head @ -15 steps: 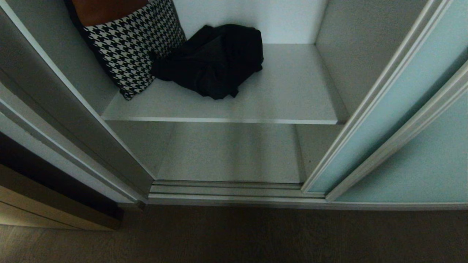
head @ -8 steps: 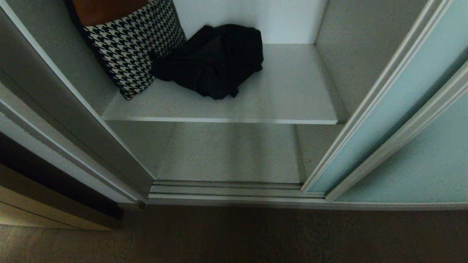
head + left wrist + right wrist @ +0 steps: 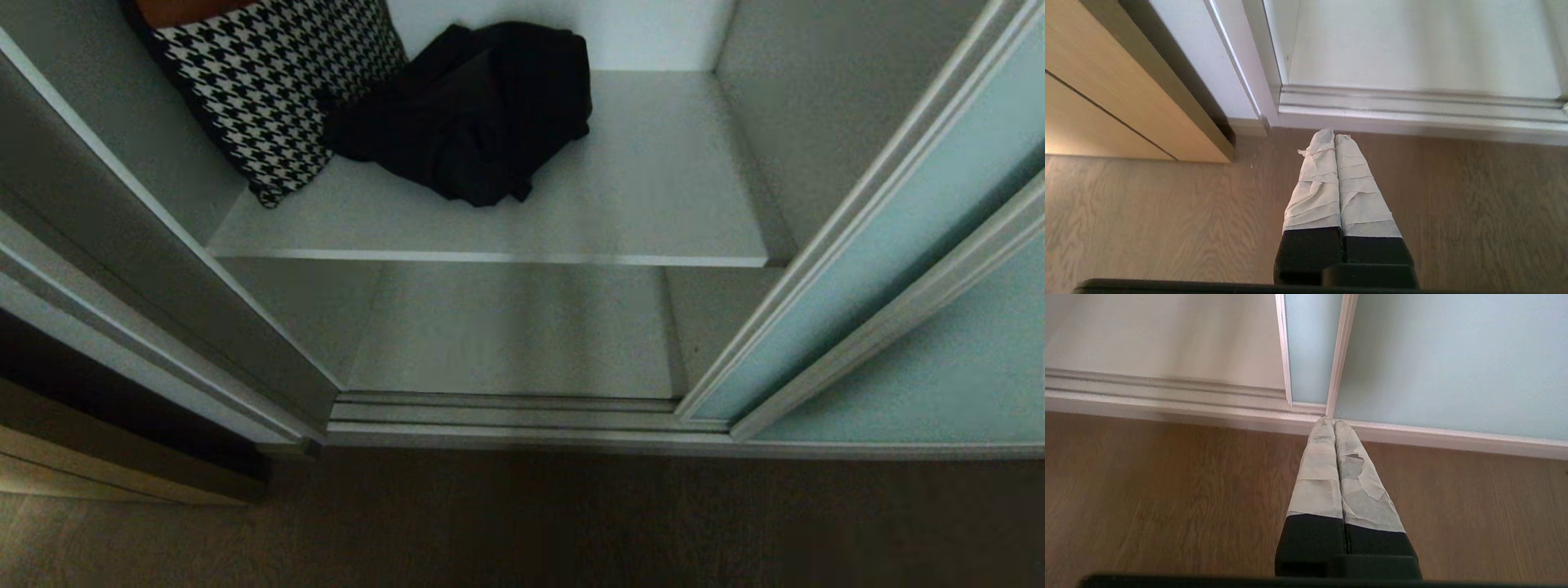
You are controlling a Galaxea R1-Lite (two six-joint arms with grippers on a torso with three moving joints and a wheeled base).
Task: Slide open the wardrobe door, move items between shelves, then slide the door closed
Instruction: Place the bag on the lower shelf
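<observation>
Shelves (image 3: 653, 204) pale grey inside open wardrobe; brown wood-grain floor (image 3: 522, 523) below.

A crumpled black cloth garment (image 3: 469, 114) lies beside a black-and-white houndstooth fabric cushion (image 3: 269, 86) with a rust-orange top, both on a pale grey-white flat shelf board (image 3: 653, 204). The tall frosted glass sliding door panel (image 3: 857, 269) is pale blue-green in a silver frame. The wood-grain plank floor (image 3: 1147, 212) is brown; the wooden cabinet front (image 3: 1094, 102) is beige
</observation>
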